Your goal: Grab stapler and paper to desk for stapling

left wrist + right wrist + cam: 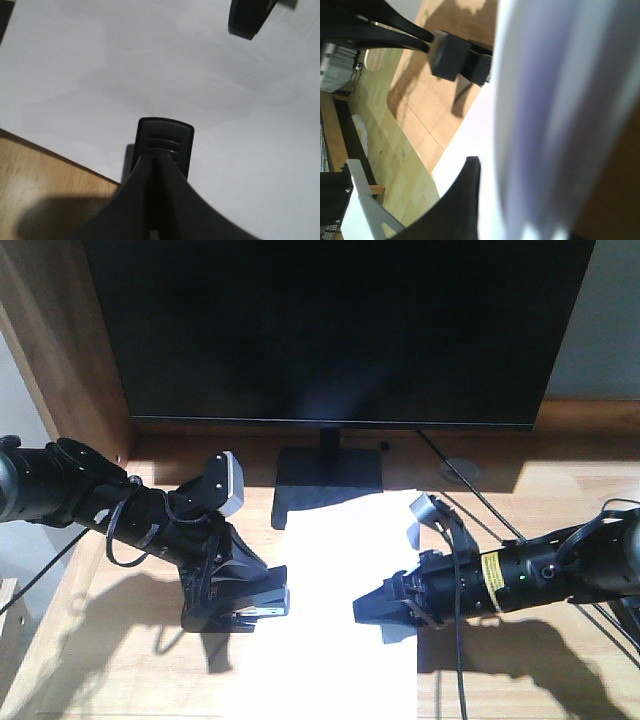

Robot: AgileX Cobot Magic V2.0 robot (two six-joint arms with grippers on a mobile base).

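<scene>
The paper (335, 620) is lying on the wooden tabletop (90, 660), in front of the monitor stand (330, 480); its near edge is cut off by the frame. The left gripper (262, 600) is holding the stapler (270, 598) at the paper's left edge, jaws pinching it, though the stapler is mostly hidden by the black fingers. In the left wrist view only its dark tip (165, 142) is showing above the sheet. The right gripper (375, 608) is moving over the paper's right side; I cannot tell how its jaws are standing. The right wrist view is blurred, the sheet (540, 125) filling most of it.
</scene>
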